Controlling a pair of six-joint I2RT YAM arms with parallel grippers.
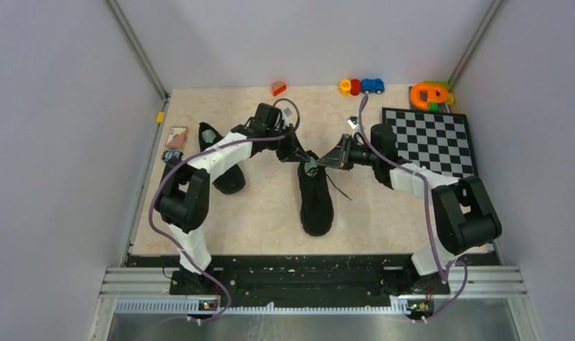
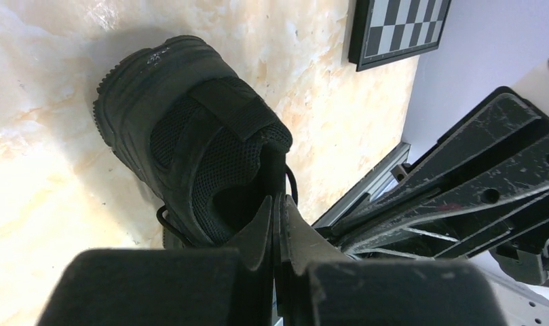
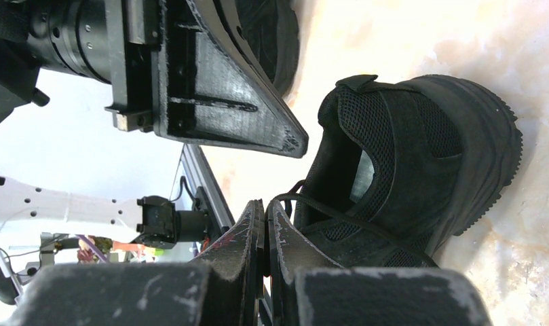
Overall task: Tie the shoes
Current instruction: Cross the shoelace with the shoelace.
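Two black shoes lie on the tabletop. One shoe lies in the middle, toe toward the arms; the other shoe is to its left, partly under my left arm. Both grippers meet over the middle shoe's collar. My left gripper is shut over the shoe's opening, and a thin black lace curls into its tips. My right gripper is shut on a lace that runs across the shoe's side.
A chessboard lies at the back right beside my right arm. Toy cars and an orange toy sit along the back wall, with a small orange block. A small card lies at the left edge.
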